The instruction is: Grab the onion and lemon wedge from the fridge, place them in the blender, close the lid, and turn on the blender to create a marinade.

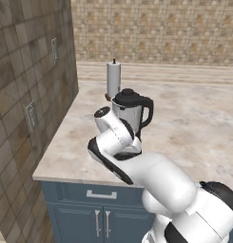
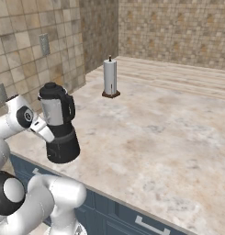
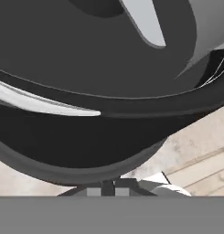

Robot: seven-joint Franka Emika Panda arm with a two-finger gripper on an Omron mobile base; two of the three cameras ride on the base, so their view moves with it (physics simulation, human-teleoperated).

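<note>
standing on the counter [image 2: 169, 137]: one lidded blender [image 2: 59, 124], one paper roll [image 2: 109, 77]; claw [image 3: 108, 186] pinched narrow.

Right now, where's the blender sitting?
The blender stands near the counter's front edge, lid on, just ahead of the arm. The paper towel roll stands behind it, toward the back wall.

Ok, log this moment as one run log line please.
stage: at blender base | lid: on jar | gripper: shut, against the base | paper roll: upright behind
</note>
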